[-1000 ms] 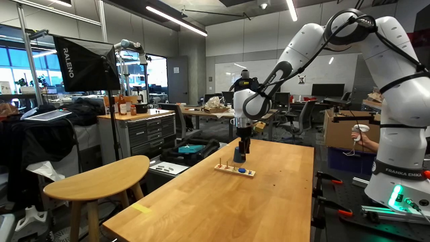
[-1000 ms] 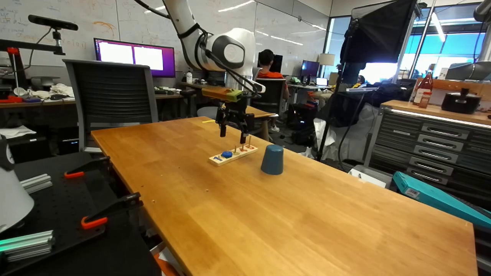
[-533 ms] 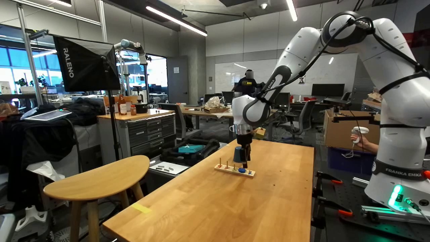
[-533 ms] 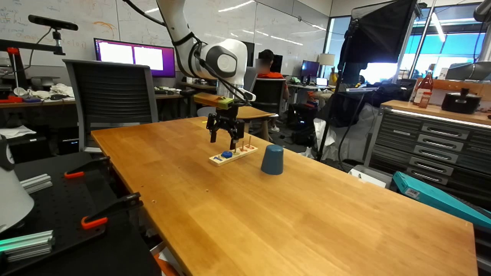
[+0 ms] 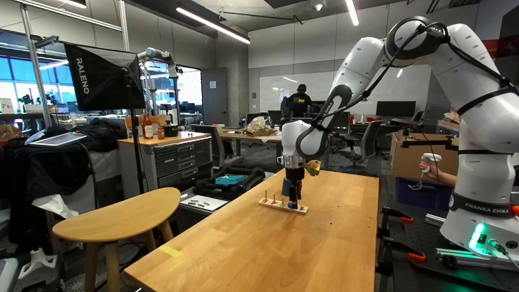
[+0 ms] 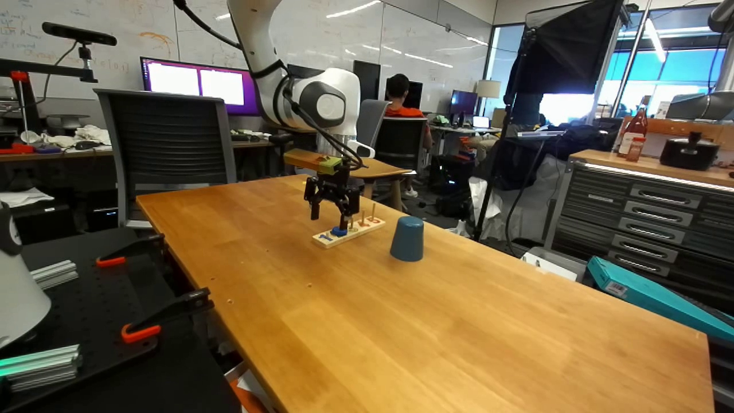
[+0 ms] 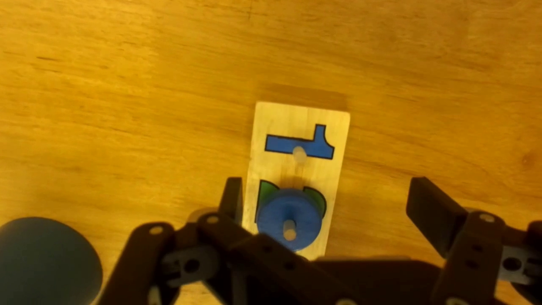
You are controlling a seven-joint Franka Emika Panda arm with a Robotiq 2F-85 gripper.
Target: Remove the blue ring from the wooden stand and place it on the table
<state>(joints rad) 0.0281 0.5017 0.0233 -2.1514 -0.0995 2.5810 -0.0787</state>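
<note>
1. One blue, round, flat ring (image 7: 279,216) sits around an upright peg (image 7: 289,231) of the long, light-wood stand (image 7: 275,167), near the long edge of the light-wood counter (image 6: 459,321) opposite the arm's base (image 5: 462,231).
2. The black two-fingered end effector (image 7: 328,199) hangs over the stand, its fingers (image 7: 231,199) spread well apart; I cannot tell whether one touches the ring.
3. A grey-blue tapered cup (image 6: 407,241) stands narrow end up near the same edge.
</note>
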